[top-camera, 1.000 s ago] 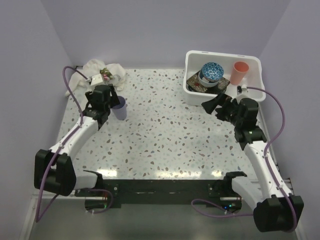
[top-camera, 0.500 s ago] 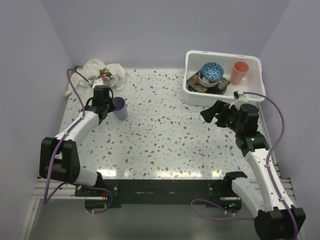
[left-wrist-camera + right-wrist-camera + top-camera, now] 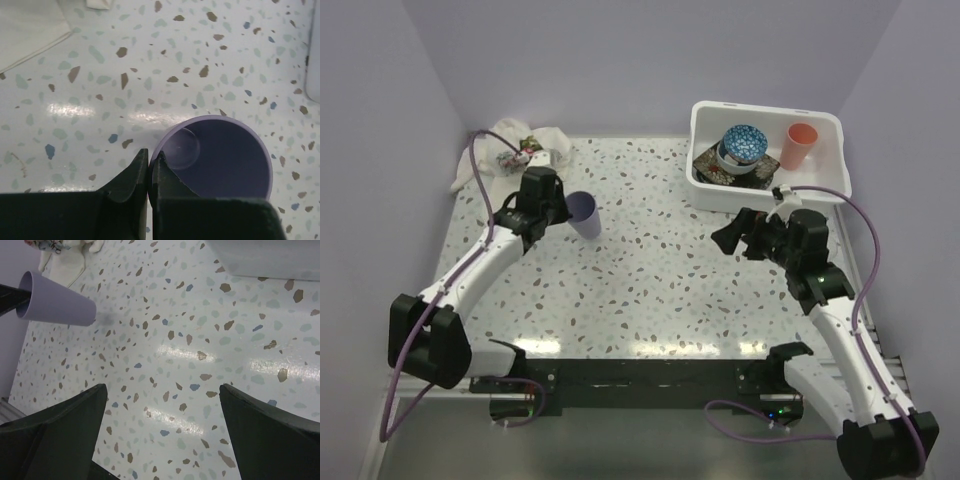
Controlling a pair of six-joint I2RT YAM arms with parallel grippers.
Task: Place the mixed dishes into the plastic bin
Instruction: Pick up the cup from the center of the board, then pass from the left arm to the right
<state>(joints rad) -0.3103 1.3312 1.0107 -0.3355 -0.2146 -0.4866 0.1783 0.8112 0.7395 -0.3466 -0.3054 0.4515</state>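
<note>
As left tool (image 3: 149, 156) pinches its rim, cup (image 3: 220, 160) tilts

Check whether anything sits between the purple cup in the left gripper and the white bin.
Nothing on the table does: bare speckled surface lies between the purple cup, pinched in the left gripper, and the plastic bin. The open right gripper hovers near the bin's front wall, close to that path.

Left tool (image 3: 149, 161) clamped, right tool (image 3: 162, 390) agape

open tabletop (image 3: 660, 262) between cup (image 3: 584, 213) and bin (image 3: 767, 107)
</note>
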